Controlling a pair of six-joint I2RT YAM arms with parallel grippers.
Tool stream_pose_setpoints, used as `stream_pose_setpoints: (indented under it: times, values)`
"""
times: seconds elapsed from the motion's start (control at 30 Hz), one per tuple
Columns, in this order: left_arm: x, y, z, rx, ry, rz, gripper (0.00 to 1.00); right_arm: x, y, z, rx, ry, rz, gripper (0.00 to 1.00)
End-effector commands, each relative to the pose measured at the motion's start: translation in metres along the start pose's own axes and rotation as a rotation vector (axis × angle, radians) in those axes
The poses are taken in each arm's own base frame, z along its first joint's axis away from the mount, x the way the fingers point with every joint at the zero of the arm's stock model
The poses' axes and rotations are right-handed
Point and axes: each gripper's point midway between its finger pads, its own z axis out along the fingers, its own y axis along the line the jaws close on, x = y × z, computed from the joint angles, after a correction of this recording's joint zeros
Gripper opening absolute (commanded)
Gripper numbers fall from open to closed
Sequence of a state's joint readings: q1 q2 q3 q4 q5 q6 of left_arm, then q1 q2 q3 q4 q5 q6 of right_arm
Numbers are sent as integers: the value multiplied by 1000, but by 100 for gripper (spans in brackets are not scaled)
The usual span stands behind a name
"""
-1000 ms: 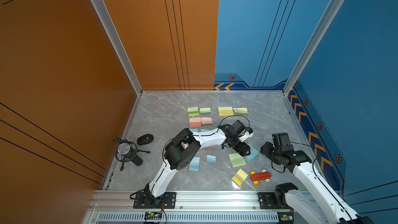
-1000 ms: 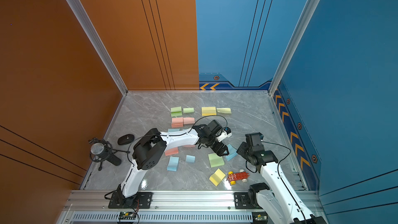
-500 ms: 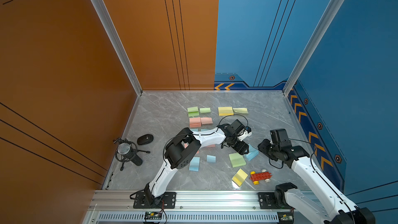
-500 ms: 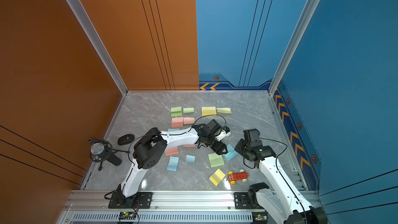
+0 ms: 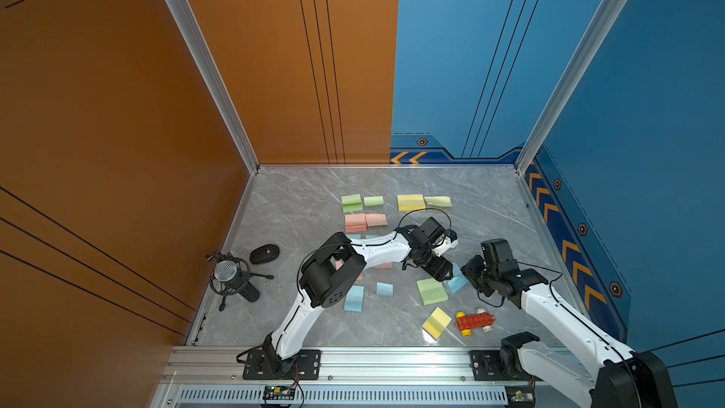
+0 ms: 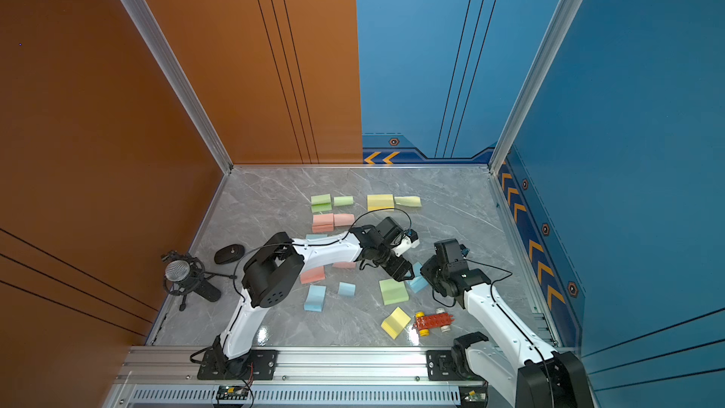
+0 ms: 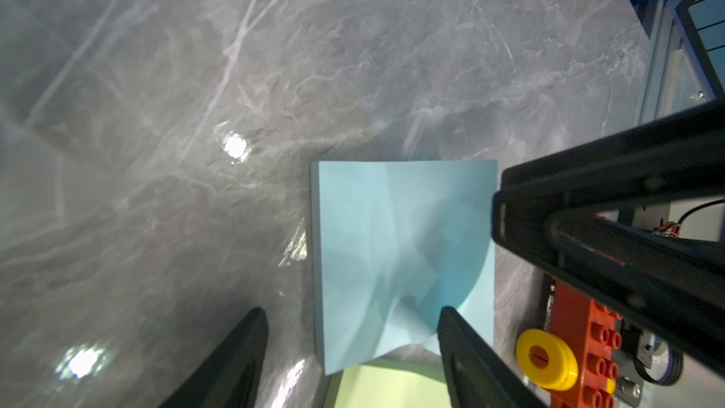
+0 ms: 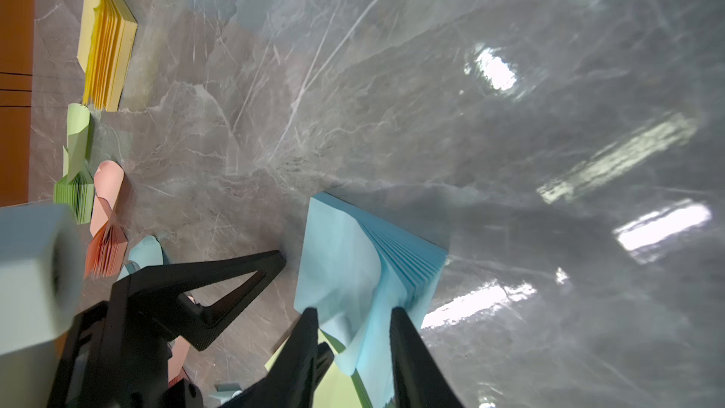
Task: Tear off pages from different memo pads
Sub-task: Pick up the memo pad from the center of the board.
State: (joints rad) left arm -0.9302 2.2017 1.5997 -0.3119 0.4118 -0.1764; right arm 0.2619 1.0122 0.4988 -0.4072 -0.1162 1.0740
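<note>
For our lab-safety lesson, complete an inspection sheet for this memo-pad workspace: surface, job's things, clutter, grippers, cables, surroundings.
Surface: glossy grey marble-look tabletop, glare spots.
Job's things: thick square pastel paper memo pads scattered; thin curled loose pages beside the far ones; light-blue pad with its top page lifted.
Clutter: red toy brick car with yellow wheels; black microphone on tripod; black oval object.
Grippers: left gripper open, astride the light-blue pad's corner; right gripper with jaws apart around the lifted page.
Cables: black cable loop arching off the left wrist.
Surroundings: orange wall panels; blue wall panels; aluminium front rail.
</note>
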Motion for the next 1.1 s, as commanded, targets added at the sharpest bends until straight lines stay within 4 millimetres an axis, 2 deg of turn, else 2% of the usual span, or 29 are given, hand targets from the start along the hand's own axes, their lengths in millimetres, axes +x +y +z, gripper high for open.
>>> stream_pose_setpoints:
  times: [0.0, 0.33, 0.43, 0.57, 0.73, 0.87, 0.97, 1.07]
  values:
    - [1, 7, 0, -13, 14, -20, 72, -3, 3, 7, -12, -20, 32, 33]
    - [0, 5, -1, -3, 11, -19, 71, 2, -3, 24, 17, 5, 38, 32]
    - [-2, 2, -3, 10, 8, -19, 72, 5, -4, 28, 18, 16, 40, 28]
    - [-6, -5, -13, 29, -7, -18, 79, 4, -6, 28, 23, 10, 39, 21]
    - [-13, -15, -46, 16, -57, 18, 82, -3, -3, 19, 16, -29, 36, 0]
    - [-3, -11, -67, -40, -74, 54, 85, -7, 8, 9, -16, -41, 32, 0]
    - [5, -4, -76, -91, -82, 57, 94, -13, 19, -5, -56, -64, 43, 0]
    - [-2, -14, -91, -75, -158, 61, 98, -21, 29, -24, -108, -110, 82, 0]
